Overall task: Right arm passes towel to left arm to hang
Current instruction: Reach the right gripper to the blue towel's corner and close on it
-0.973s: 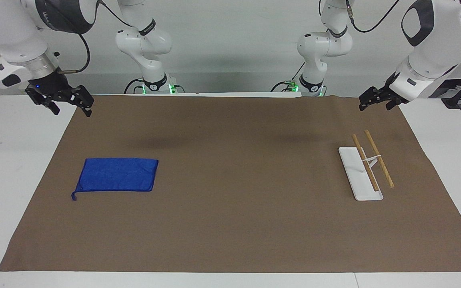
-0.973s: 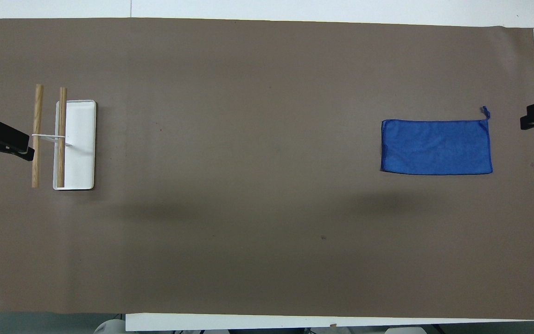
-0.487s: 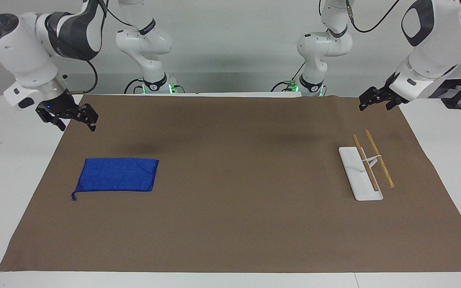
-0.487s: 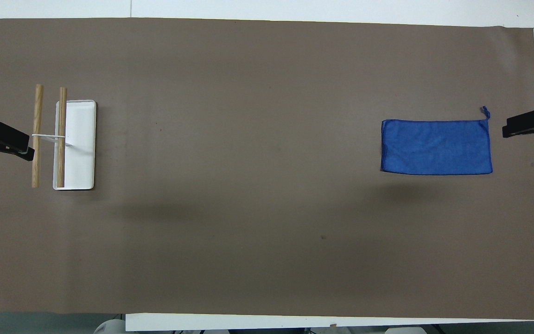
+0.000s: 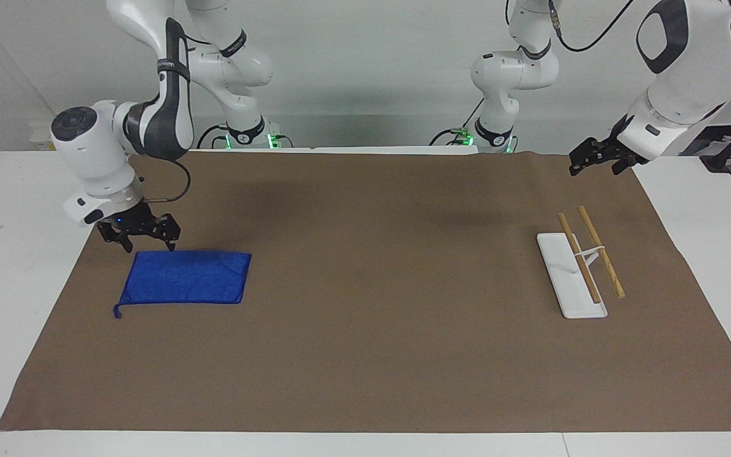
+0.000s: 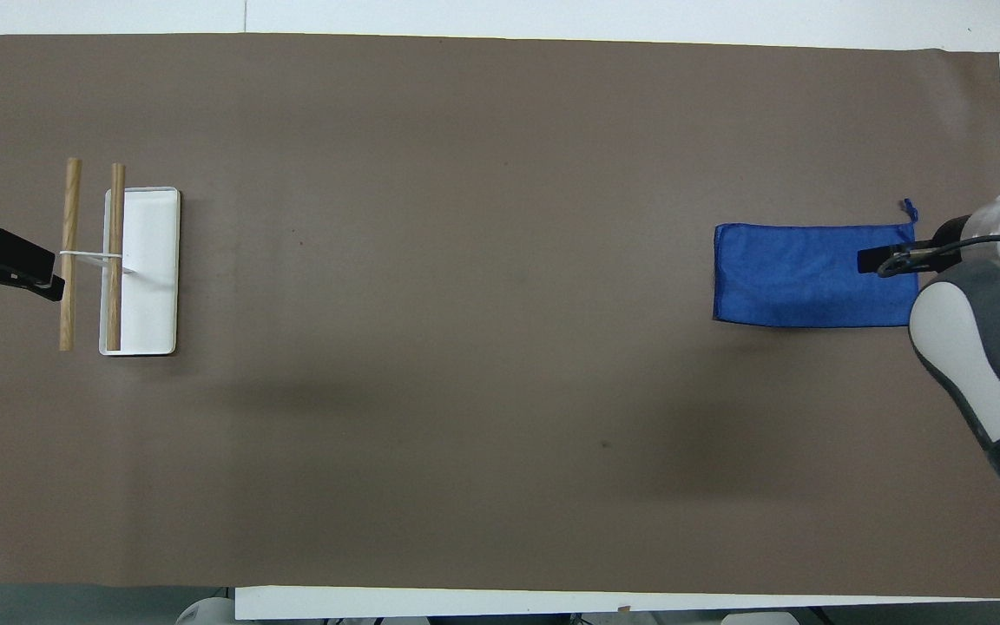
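Observation:
The blue towel (image 5: 184,277) lies flat on the brown mat toward the right arm's end of the table, and also shows in the overhead view (image 6: 799,276). Its loop is at the corner farther from the robots. My right gripper (image 5: 148,244) is open and above the towel's outer short end; it does not touch the towel. It also shows in the overhead view (image 6: 886,259). My left gripper (image 5: 597,166) waits, open and empty, up in the air near the rack, and shows in the overhead view (image 6: 1,276) too.
A white rack base (image 5: 565,266) with two wooden rods (image 5: 600,251) on a white bracket stands toward the left arm's end; it also shows in the overhead view (image 6: 148,269). The brown mat (image 5: 372,285) covers most of the white table.
My right arm has swung down and inward from the table's edge, and its gripper now hangs above the towel's outer short end. The left arm and the towel have not moved.

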{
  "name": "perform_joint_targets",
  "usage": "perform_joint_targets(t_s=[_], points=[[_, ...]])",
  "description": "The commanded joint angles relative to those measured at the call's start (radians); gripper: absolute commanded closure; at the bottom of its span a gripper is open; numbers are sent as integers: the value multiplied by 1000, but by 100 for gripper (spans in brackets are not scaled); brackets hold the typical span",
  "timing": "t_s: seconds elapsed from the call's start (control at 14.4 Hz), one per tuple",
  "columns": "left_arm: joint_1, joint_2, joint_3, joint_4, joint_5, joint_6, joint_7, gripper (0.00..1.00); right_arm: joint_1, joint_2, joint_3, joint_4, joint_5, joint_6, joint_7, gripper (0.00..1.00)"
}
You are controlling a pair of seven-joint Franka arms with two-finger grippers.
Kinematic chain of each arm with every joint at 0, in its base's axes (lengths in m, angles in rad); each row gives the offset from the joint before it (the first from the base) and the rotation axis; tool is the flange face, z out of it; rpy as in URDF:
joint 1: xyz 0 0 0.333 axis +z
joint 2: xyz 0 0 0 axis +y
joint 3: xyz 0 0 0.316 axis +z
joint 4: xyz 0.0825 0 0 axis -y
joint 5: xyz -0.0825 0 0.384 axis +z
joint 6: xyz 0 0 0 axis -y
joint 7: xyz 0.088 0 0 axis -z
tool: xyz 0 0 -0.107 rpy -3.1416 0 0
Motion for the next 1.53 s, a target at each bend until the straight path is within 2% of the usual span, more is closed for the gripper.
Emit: perform_joint_targets(t_s=[0.0,0.35,0.76,1.18,1.25,1.32,1.46], points=[[-12,-18,10,-22,12,17,-6,0,-36,54,7,-10,24,46,-90,1],[-11,-18,10,-22,12,17,-6,0,-63,124,6,-22,106,92,-196,2],[-12,-18,10,-22,12,19,-6,0,-56,163,4,-33,113,186,-222,5],[-12,-18,10,-22,12,19,-6,0,-55,169,4,-43,113,192,-233,16],[-11,-17,10,-22,12,17,-6,0,-55,169,4,-43,114,191,-233,27],[-12,-17,10,-22,12,17,-6,0,-55,169,4,-43,113,191,-234,43],[-11,-17,10,-19,12,22,-5,0,-55,169,4,-43,114,186,-236,80]])
